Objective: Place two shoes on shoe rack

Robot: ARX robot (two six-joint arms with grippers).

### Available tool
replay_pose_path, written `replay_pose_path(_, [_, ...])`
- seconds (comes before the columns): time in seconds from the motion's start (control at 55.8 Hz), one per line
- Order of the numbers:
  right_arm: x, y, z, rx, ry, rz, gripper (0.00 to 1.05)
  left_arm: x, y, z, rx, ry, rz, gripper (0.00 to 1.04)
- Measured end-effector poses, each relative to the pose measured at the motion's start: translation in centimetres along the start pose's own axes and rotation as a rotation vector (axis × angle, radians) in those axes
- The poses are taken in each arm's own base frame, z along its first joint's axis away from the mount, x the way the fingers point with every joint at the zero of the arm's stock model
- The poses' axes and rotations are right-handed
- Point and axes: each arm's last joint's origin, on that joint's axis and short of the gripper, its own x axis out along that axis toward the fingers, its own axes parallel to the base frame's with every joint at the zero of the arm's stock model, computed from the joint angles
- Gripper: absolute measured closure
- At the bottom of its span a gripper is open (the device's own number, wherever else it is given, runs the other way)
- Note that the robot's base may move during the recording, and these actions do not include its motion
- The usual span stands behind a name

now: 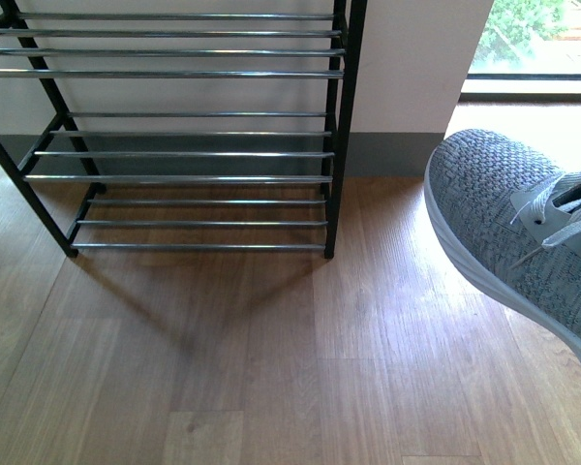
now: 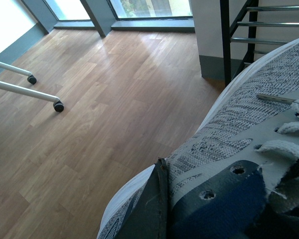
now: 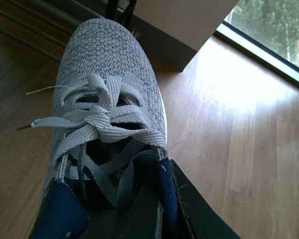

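The shoe rack (image 1: 189, 155), a black frame with shiny silver rods, stands on the wooden floor at the upper left of the front view. One grey knit shoe (image 1: 523, 223) hangs at the right edge, toe toward the rack's right end. In the right wrist view my right gripper (image 3: 162, 201) is shut on this shoe's (image 3: 107, 64) navy collar, and rack rods (image 3: 25, 27) show past the toe. In the left wrist view my left gripper (image 2: 164, 204) is shut on the same shoe (image 2: 239, 119) at its collar, with the rack (image 2: 251, 25) just beyond. Neither gripper shows in the front view.
A white wall with a grey skirting (image 1: 416, 145) rises behind and right of the rack. A floor-level window (image 1: 537, 44) lies at the far right. White legs on black castors (image 2: 58, 105) stand out on the floor in the left wrist view.
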Motion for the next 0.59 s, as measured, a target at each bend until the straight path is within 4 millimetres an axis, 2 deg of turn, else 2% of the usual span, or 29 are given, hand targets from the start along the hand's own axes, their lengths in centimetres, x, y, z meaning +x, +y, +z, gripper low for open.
replay_pose_path(0.592, [-0.01,-0.03,0.0,0.001,0.0,-0.005,1.04,0.03,-0.02,-0.07,0.002,0.002,-0.001,1.04])
